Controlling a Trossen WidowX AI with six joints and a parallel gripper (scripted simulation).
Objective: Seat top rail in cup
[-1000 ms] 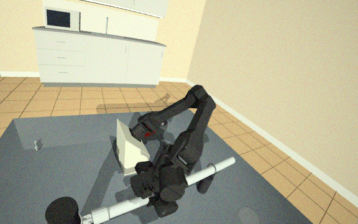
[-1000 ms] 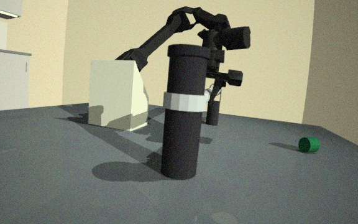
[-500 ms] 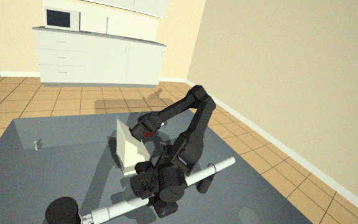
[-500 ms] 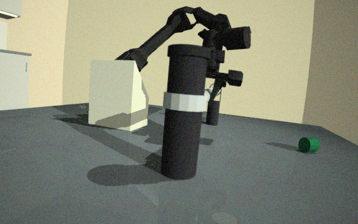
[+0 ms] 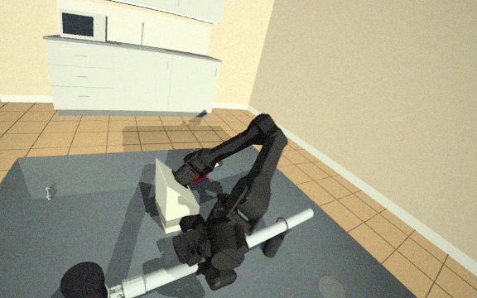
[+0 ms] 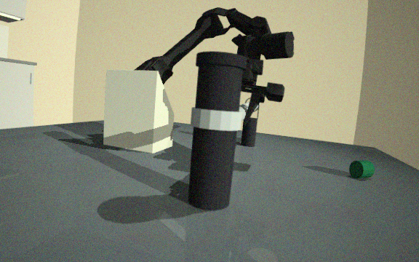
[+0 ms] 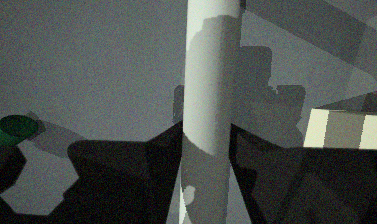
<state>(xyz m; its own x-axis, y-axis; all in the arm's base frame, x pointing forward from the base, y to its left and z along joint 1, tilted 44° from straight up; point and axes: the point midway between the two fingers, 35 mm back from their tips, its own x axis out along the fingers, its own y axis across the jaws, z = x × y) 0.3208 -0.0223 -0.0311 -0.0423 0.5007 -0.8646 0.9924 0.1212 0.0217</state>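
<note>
The white top rail lies level above the table and passes through the loop cap on the small dark post. Its near end meets the pale rail-end cup beside the big dark post. How deep it sits I cannot tell. The white brace band rings the big post about a third of the way down, below the post cap. My gripper is shut on the rail near its middle.
A cream wedge-shaped block stands behind the rail, close to my arm. A green cylinder lies on its side on the table to the right. A small pale fitting stands at the far left.
</note>
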